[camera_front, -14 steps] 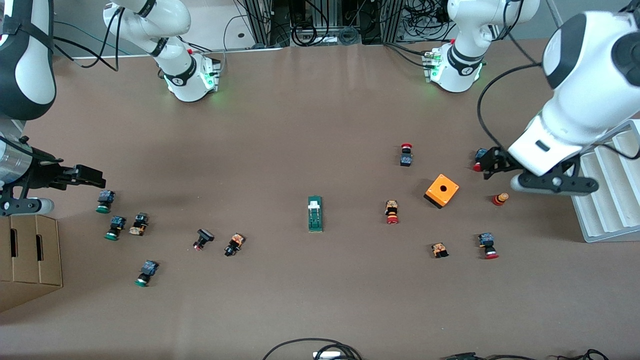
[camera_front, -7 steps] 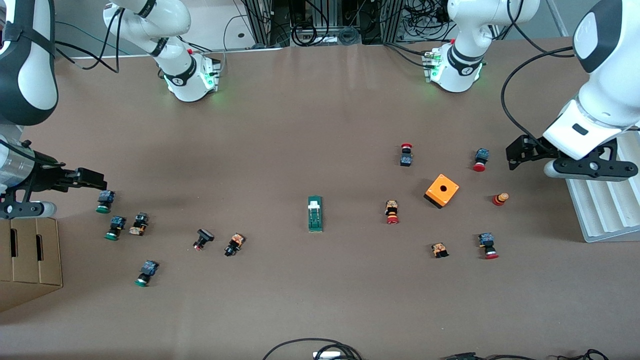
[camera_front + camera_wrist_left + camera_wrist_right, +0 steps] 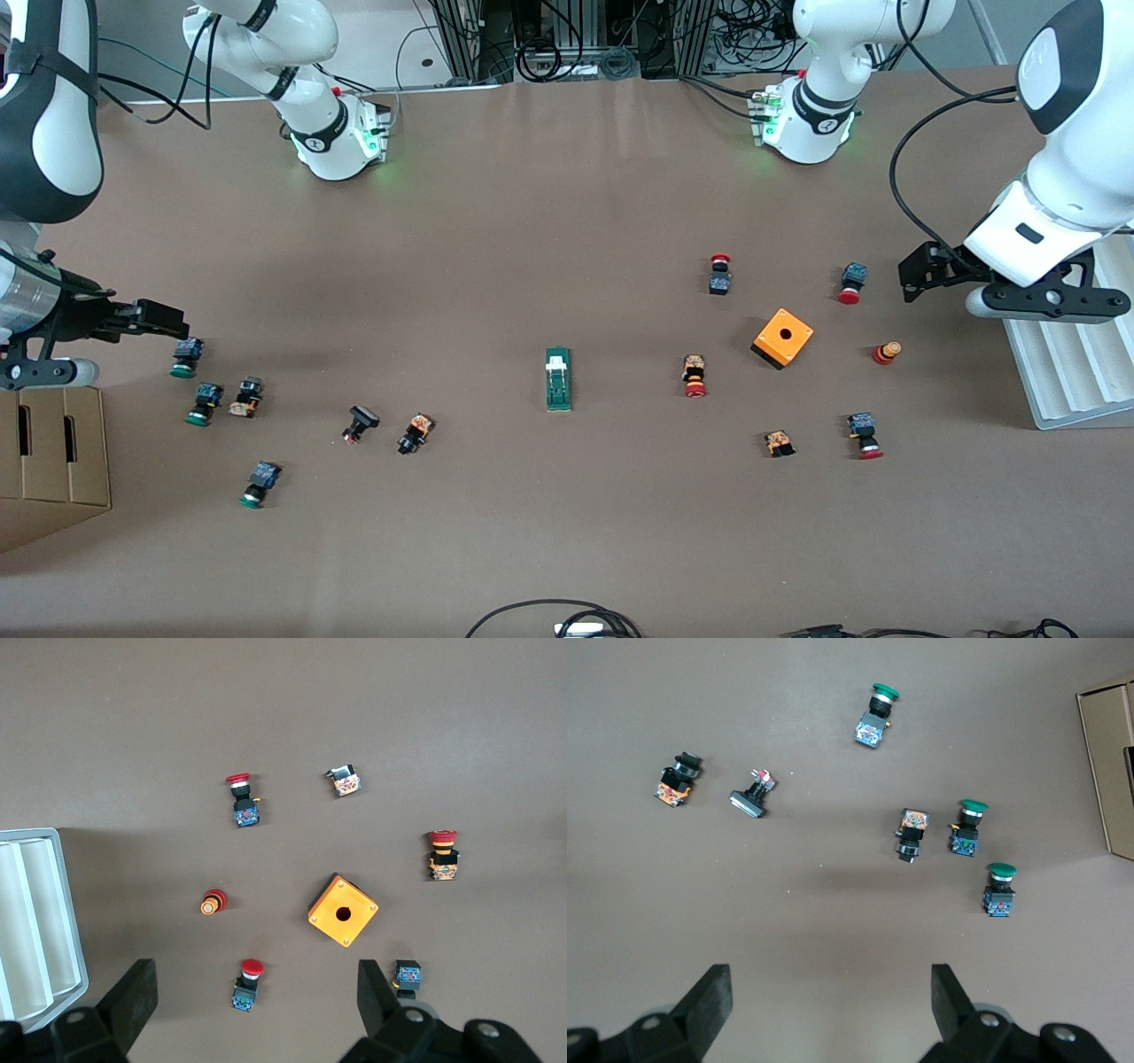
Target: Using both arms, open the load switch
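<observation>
Green switch (image 3: 558, 378) lies alone mid-surface, as the left hand (image 3: 912, 270) has swung away to its 3 o'clock; both it and the waiting right hand (image 3: 159, 316), at 9 o'clock, are apart, neither gripping it.

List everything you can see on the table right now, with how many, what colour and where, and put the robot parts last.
load switch: 1, green with a white top, middle of the table.
orange box: 1, orange with a round hole, toward the left arm's end.
red-capped buttons: 5, red caps on dark bodies, around the orange box.
small orange-and-black part: 1, nearer the front camera than the orange box.
green-capped buttons: 3, green caps, toward the right arm's end.
other dark button parts: 3, black with orange or red, between the green-capped buttons and the load switch.
white tray: 1, ribbed, at the left arm's end.
cardboard box: 1, brown, at the right arm's end.
left gripper: fingers open, above the red-capped buttons.
right gripper: fingers open, above the green-capped buttons.
</observation>
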`<act>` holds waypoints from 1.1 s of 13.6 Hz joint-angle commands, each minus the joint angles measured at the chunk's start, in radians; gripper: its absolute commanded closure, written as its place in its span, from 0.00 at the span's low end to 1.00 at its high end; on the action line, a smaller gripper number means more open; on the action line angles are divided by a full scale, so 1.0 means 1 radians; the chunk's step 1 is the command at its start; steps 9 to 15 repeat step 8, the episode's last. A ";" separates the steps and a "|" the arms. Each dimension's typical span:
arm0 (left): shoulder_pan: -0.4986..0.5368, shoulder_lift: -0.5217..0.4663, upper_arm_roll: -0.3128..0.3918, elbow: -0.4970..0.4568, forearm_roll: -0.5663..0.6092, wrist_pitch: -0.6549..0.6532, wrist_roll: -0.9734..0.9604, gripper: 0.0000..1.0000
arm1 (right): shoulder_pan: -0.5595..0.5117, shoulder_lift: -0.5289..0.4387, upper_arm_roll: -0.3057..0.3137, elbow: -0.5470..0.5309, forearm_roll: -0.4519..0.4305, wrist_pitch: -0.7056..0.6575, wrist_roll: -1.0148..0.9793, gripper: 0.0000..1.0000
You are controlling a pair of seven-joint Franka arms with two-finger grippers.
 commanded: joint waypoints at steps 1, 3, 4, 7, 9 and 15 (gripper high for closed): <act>0.019 -0.008 -0.018 -0.008 -0.002 0.006 0.015 0.00 | 0.005 0.006 -0.001 0.015 -0.010 0.004 0.000 0.00; 0.016 0.006 -0.018 0.010 -0.002 0.006 0.015 0.00 | 0.005 0.006 -0.001 0.015 -0.010 0.004 -0.003 0.00; 0.016 0.006 -0.018 0.010 -0.002 0.006 0.013 0.00 | 0.005 0.006 0.000 0.015 -0.010 0.005 -0.003 0.00; 0.016 0.008 -0.018 0.010 -0.002 0.006 0.016 0.00 | 0.005 0.005 0.000 0.015 -0.010 0.004 -0.003 0.00; 0.016 0.012 -0.020 0.018 -0.002 0.007 0.016 0.00 | 0.005 0.005 0.000 0.017 -0.010 0.005 -0.003 0.00; 0.016 0.012 -0.020 0.018 -0.002 0.007 0.016 0.00 | 0.005 0.005 0.000 0.017 -0.010 0.005 -0.003 0.00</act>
